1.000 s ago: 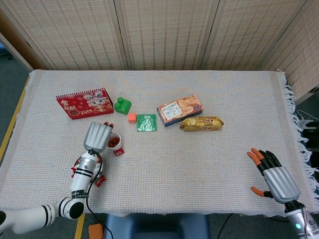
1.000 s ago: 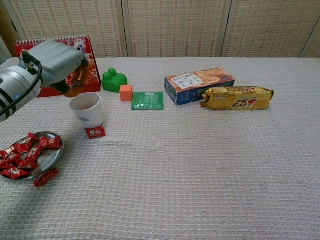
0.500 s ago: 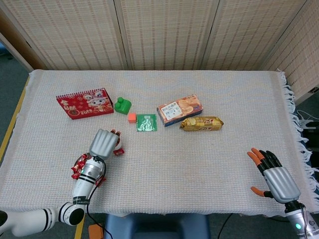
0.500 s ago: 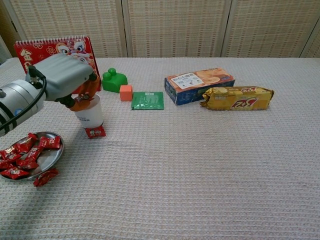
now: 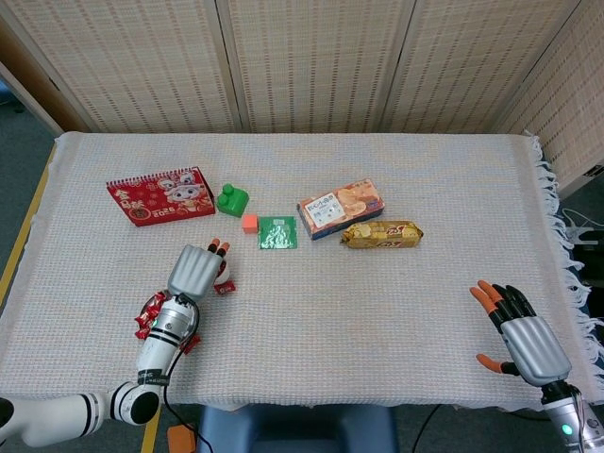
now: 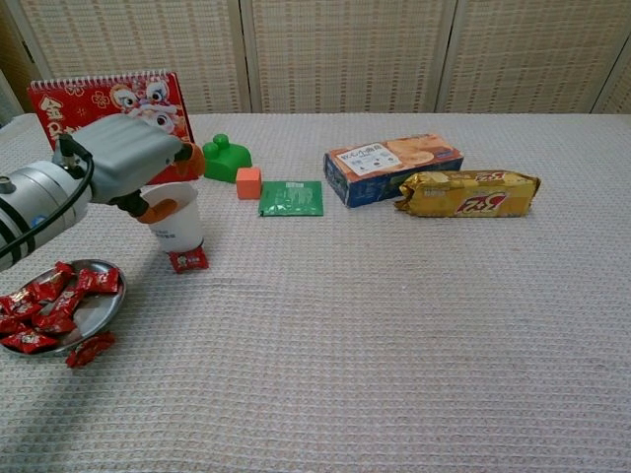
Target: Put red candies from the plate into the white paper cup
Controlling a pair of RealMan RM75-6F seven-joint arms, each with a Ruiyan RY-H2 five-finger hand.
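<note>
Fingers now straightened, my left hand hovers open over the white paper cup, red candies on the plate at its seven o'clock; my right hand rests spread wide.

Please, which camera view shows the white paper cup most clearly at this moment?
The chest view: the white paper cup shows from the side, its wall and base visible below the left hand above it. In the head view the left hand covers part of the cup.
</note>
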